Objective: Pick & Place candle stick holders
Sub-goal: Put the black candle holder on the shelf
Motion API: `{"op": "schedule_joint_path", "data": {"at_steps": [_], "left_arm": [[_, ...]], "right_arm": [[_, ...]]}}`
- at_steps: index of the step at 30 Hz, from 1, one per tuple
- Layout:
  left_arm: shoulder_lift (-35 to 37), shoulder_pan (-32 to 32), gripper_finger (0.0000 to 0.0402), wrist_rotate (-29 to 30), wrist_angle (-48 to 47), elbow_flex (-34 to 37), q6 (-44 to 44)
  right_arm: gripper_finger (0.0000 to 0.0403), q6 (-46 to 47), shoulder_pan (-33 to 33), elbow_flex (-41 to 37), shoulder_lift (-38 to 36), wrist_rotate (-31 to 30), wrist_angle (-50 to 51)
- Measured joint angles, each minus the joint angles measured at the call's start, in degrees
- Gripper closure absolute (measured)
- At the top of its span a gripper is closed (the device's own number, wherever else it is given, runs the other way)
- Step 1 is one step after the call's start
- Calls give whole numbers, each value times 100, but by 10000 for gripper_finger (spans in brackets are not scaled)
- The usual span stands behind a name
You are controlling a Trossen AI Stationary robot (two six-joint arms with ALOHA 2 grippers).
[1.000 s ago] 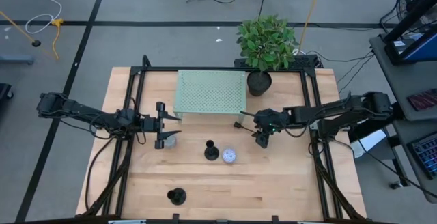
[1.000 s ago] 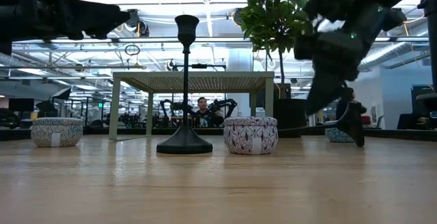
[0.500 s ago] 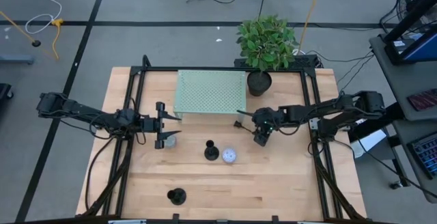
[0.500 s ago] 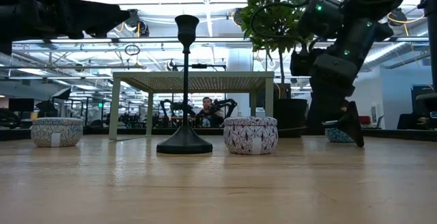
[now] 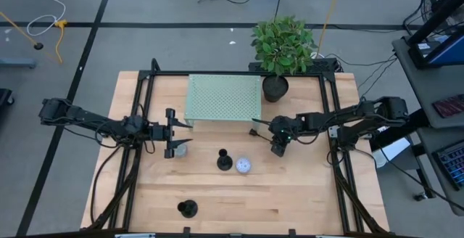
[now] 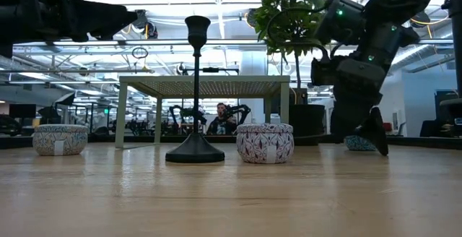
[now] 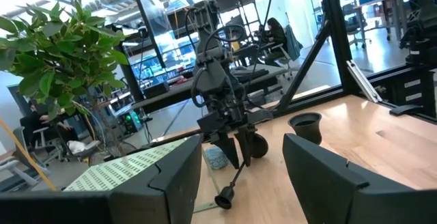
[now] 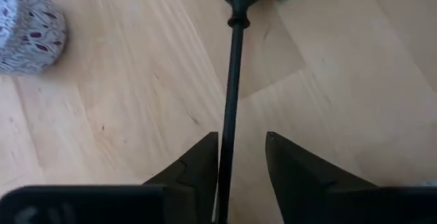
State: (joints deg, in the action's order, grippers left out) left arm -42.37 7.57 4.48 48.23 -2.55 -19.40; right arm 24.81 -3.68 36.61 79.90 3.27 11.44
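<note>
One black candle stick holder lies tilted on the table: its disc base stands on edge and its thin stem slopes down to the cup end. My right gripper stands over it from above, near the base end, open, with one finger on each side of the stem. A second holder stands upright at the table's middle, and a third stands near the front edge. My left gripper waits at the left, open and empty. My right gripper has the stem lying close along the inner side of one finger, with a clear gap to the other finger. I cannot tell whether it touches. The fingers point down and lie across the stem.
A green perforated stand is at the back middle, with a potted plant to its right. Patterned tins sit by the upright holder, below my left gripper and beyond the lying holder.
My right gripper has come down over the lying holder and tipped steeper. It has also shifted slightly toward the table's left. The holder has stayed where it was.
</note>
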Motion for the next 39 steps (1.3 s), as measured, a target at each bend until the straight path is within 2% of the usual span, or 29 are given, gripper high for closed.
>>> {"op": "schedule_joint_path", "data": {"at_steps": [5,10,17,25,30,34,39], "left_arm": [[0,0,188,-1,0,0,2],[0,0,188,-1,-2,0,4],[0,2,188,-1,-10,0,8],[0,2,188,-3,-48,0,49],[0,2,188,-5,-47,0,54],[0,2,188,-7,-9,0,55],[0,2,188,-9,153,0,66]], "right_arm": [[331,-48,0,-49,0,-2,5],[388,-59,2,-49,-1,14,1],[383,-3,2,-54,-413,478,89],[388,-102,39,-54,-1498,1008,98],[392,-762,220,-54,-1970,1047,-973],[392,-1616,273,-52,-2015,981,-2159],[391,-2860,252,-49,-1702,70,-3655]]}}
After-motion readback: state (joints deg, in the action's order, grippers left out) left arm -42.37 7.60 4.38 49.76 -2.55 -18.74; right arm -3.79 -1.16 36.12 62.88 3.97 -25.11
